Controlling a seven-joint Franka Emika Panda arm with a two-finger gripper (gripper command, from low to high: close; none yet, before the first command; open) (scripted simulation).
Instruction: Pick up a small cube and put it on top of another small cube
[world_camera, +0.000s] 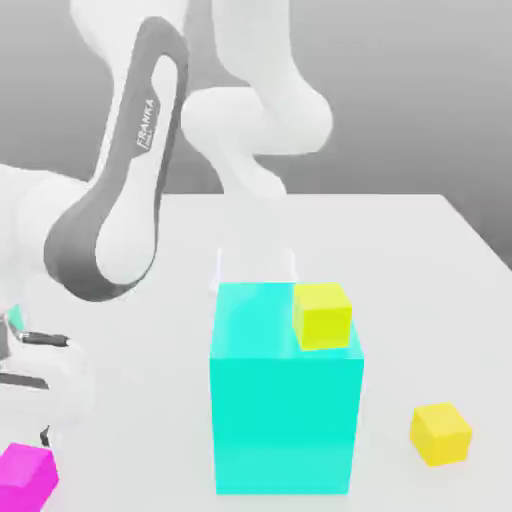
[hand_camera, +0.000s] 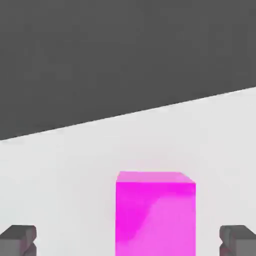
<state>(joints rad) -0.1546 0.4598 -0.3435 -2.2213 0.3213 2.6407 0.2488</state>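
Pink small cube (hand_camera: 155, 212) between wide-open fingers (hand_camera: 20, 240).

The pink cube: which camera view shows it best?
The hand view. There the pink cube sits large and central, its front face and top edge visible, between the two spread fingertips of the gripper. In the exterior view the pink cube lies small in the lower left corner, cut by the picture's edge, under the arm.

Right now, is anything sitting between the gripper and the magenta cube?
Nothing visible does. In the hand view the small magenta cube sits on bare table between the two spread fingertips, with open gaps on both sides of it.
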